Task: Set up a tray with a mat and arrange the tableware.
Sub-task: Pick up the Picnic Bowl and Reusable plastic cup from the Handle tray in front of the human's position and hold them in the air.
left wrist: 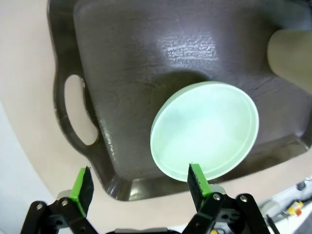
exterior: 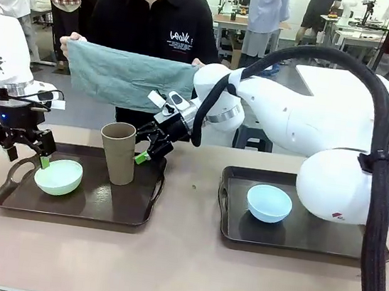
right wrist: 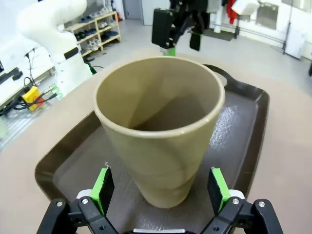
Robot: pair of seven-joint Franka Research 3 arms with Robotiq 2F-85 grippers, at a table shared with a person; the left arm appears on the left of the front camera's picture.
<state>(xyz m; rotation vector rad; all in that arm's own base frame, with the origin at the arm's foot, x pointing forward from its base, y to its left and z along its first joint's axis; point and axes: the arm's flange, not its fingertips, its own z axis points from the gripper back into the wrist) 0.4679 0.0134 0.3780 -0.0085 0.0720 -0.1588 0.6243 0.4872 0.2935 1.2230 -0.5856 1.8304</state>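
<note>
Two open pincers flanked tableware on the left tray, the left pincer at the rim of the pale green bowl and the right pincer around the brown cup, so clearing that tray for the mat held by the person seemingly called for closing and lifting.

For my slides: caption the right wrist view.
Open right gripper facing a brown cup that stands on a dark tray.

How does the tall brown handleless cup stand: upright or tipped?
Upright. The cup rests on its base on the dark left tray, its open mouth facing up.
</note>
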